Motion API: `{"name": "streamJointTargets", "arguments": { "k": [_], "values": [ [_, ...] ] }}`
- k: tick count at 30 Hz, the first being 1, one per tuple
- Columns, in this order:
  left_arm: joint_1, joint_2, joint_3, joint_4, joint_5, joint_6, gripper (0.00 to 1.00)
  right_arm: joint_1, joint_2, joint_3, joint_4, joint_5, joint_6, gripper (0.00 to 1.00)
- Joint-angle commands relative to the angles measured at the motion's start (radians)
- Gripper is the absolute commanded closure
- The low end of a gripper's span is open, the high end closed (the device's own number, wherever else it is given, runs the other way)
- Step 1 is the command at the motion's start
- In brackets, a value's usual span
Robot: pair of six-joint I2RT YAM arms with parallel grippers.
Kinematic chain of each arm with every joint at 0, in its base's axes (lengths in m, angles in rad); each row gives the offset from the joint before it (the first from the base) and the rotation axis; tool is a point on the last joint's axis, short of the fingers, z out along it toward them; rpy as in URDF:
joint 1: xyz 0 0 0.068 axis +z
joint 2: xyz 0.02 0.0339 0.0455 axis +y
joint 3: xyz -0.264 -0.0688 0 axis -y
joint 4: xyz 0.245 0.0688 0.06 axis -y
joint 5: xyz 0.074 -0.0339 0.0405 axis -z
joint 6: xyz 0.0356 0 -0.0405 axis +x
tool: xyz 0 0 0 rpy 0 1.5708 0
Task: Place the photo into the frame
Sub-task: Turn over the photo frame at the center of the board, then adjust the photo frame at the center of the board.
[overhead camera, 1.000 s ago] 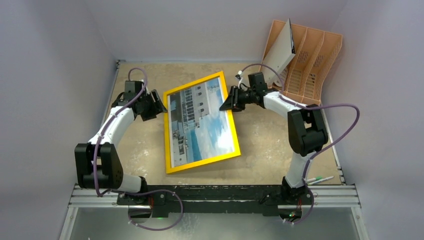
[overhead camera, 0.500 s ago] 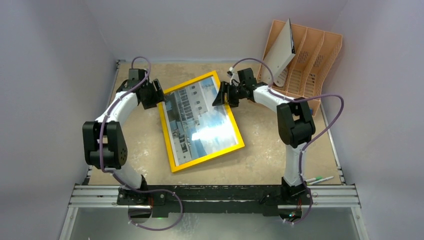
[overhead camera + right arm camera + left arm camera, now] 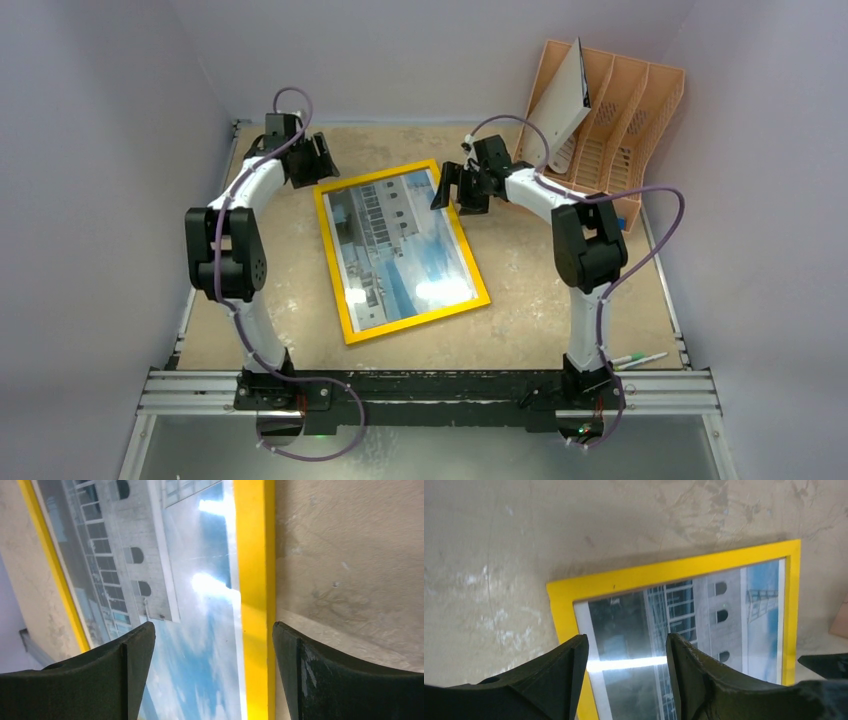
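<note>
The frame (image 3: 332, 265) lies flat on the table, yellow front up, with the photo (image 3: 400, 250) of a white building under blue sky showing inside it behind a shiny pane. My left gripper (image 3: 322, 160) hovers open just beyond the frame's far left corner; in the left wrist view its fingers (image 3: 626, 645) stand apart above the frame (image 3: 664, 572) and the photo (image 3: 704, 610). My right gripper (image 3: 452, 195) is open at the far right corner. In the right wrist view its jaws (image 3: 214, 630) straddle the yellow edge (image 3: 255, 555) and the photo (image 3: 150, 555) without touching.
An orange file sorter (image 3: 625, 110) stands at the back right with a white board (image 3: 560, 100) leaning in it. Two pens (image 3: 635, 358) lie near the right arm's base. Grey walls close in on three sides, and a metal rail (image 3: 430, 395) runs along the near edge.
The right gripper opened and let go of the frame's far right corner. The frame turned a little and settled flat. The left arm swung toward the back wall, off the frame's left edge.
</note>
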Motion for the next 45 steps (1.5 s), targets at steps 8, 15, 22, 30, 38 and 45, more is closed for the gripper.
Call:
{"name": "streamJointTargets", "arguments": {
  "k": [8,15,22,30,38,45],
  "values": [
    [0.007,0.265,0.349,0.091,0.096,0.086,0.38,0.033,-0.337,-0.138,0.007,0.161,-0.085,0.09],
    [0.007,0.408,0.451,0.149,0.194,0.074,0.37,0.253,-0.549,-0.412,-0.003,0.101,-0.165,0.14],
    [0.007,0.47,0.46,0.169,0.228,0.095,0.37,0.338,-0.708,-0.692,0.025,-0.052,0.08,0.22],
    [0.007,0.547,0.466,0.24,0.287,0.029,0.37,0.434,-0.879,-0.875,-0.062,-0.047,0.292,0.17],
    [0.007,0.548,0.415,0.196,0.327,0.026,0.37,0.45,-0.894,-0.988,-0.054,0.058,0.358,0.14],
    [0.007,0.561,0.389,0.09,0.328,0.048,0.37,0.449,-0.769,-1.007,0.097,0.172,0.376,0.14]
  ]
}}
